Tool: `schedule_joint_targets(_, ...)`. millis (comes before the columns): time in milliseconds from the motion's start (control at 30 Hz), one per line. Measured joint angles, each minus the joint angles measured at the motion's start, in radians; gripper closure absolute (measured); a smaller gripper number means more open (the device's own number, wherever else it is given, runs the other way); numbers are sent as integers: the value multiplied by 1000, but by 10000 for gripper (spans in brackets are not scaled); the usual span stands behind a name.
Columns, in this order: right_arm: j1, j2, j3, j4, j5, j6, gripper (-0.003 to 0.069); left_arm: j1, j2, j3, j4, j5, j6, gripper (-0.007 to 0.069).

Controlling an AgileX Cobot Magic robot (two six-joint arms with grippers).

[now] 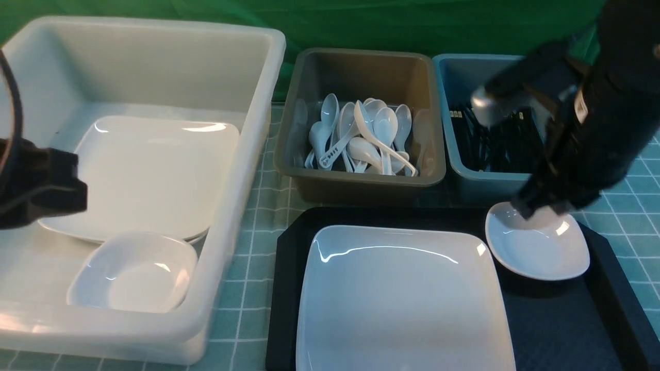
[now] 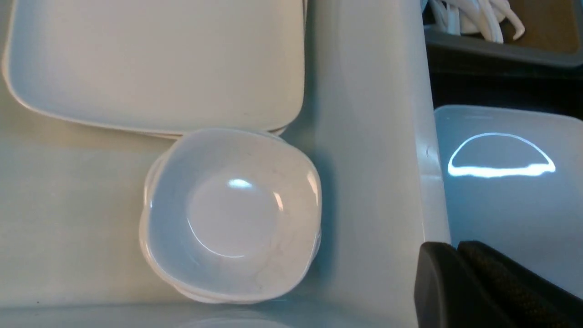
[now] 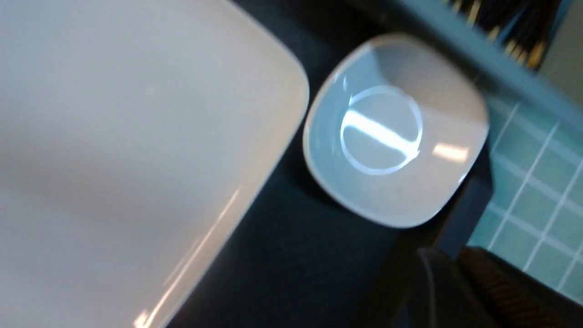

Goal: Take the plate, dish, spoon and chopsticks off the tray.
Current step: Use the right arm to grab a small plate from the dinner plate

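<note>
Now the small glossy white rounded-square dish (image 1: pixel 539 250) sits at the far right of the black diamond-textured tray (image 1: pixel 557 319), just beside the large white square plate (image 1: pixel 402 299). The right gripper (image 1: pixel 533 211) hangs at the dish's far rim, slightly open and empty. The left gripper (image 2: pixel 457 273) is closed above the white plastic tub (image 1: pixel 154 340). To do this well, spread the jaws, straddle the rim and pinch firmly, since the glaze looks slippery.
</note>
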Motion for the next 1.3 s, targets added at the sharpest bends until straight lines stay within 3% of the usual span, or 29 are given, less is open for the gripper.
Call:
schedule_joint_targets(100,-74,0,219,31,-258,-7,314,-5,32,1,0,-5,0,612)
schedule_joint_targets(267,-107,6,351,31,-468,-11,176,-5,39,1,2,-13,0,612)
schedule_joint_targets(633,-116,159,371,-23,-566,-15,155,-5,39,1,2,-15,0,612)
schedule_joint_targets(700,-116,171,371,-33,-571,-15,160,-5,39,1,2,-16,0,612)
schedule_joint_targets(800,-116,190,371,-52,-598,-15,235,-5,39,1,3,-16,0,612)
schedule_joint_targets(867,-116,192,371,-62,-619,-22,377,-5,39,1,3,-16,1,612)
schedule_joint_targets(967,-112,182,365,-74,-636,-30,497,-5,39,1,3,-15,1,612)
schedule_joint_targets(1300,-38,-45,369,-23,-484,0,596,-5,39,1,4,-23,1,612)
